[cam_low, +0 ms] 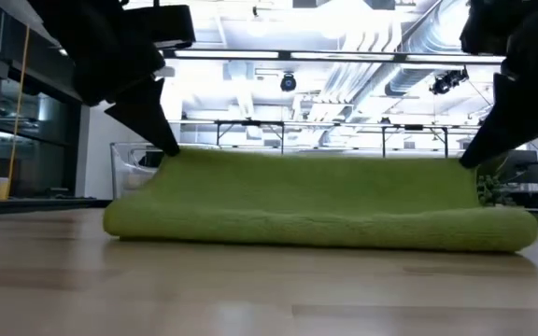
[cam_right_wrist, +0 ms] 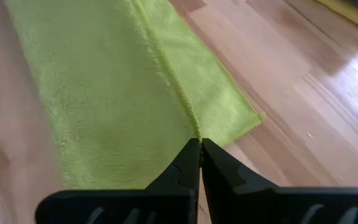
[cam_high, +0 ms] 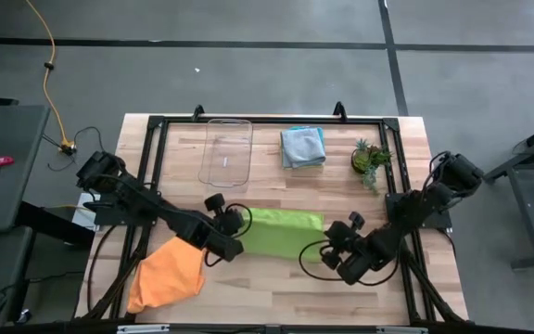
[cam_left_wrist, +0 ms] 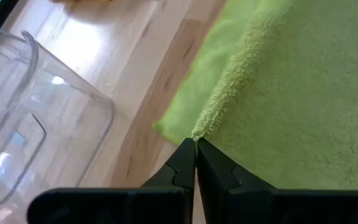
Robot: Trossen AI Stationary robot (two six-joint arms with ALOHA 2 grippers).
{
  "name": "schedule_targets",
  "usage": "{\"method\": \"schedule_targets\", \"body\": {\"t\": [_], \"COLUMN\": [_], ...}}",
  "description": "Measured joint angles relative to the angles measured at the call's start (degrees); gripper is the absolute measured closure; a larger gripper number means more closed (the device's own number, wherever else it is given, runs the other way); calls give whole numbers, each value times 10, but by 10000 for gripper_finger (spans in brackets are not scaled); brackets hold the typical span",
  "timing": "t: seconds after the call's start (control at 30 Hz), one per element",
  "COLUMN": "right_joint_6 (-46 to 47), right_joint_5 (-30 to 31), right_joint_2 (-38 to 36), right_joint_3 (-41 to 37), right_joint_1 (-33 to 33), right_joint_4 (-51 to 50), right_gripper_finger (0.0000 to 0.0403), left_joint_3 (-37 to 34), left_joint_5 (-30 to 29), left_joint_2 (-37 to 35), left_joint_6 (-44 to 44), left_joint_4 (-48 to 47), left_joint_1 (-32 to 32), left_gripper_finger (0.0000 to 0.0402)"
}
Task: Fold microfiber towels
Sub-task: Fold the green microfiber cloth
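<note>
A wooden table [cam_high: 276, 278] is seen from above with two dark robot arms reaching in from either side. In the middle lies a lime green towel [cam_high: 281, 232], folded over on itself into a long strip. The left gripper [cam_left_wrist: 196, 149] sits at the strip's left end, its fingers pinched together on the corner of the upper layer. The right gripper [cam_right_wrist: 200, 146] does the same at the right end, fingers closed on the edge of the top layer. From table height, the green towel shows as a low, thick roll with a dark gripper meeting its top edge at each end.

An orange towel [cam_high: 167, 276] lies crumpled near the front left corner, just beside the left arm. At the back of the table a grey-blue towel [cam_high: 302, 147] sits neatly folded, between a clear plastic tray [cam_high: 226, 151] and a small potted plant [cam_high: 370, 160]. The tray stands close to the left gripper, its rounded wall visible from that wrist.
</note>
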Motion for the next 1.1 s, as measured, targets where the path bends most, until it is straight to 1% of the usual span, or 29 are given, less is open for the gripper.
{"method": "schedule_targets", "body": {"t": [0.3,0.57,0.83,0.97,1.1], "right_joint_6": [2,2,3,1,-16], "right_joint_5": [-3,-4,-17,-35,-27], "right_joint_2": [0,0,0,0,0], "right_joint_3": [-11,-11,-11,-11,-11], "right_joint_1": [-5,-5,-18,-34,-43], "right_joint_4": [9,15,16,15,10], "right_gripper_finger": [403,403,401,380,331], "left_joint_3": [0,0,0,0,0], "left_joint_5": [9,-10,-10,-14,-23], "left_joint_2": [0,0,0,0,0], "left_joint_6": [-12,-23,-23,-8,5], "left_joint_4": [-6,-11,-13,-14,-14], "left_joint_1": [4,5,5,9,19], "left_gripper_finger": [401,401,381,367,342]}}
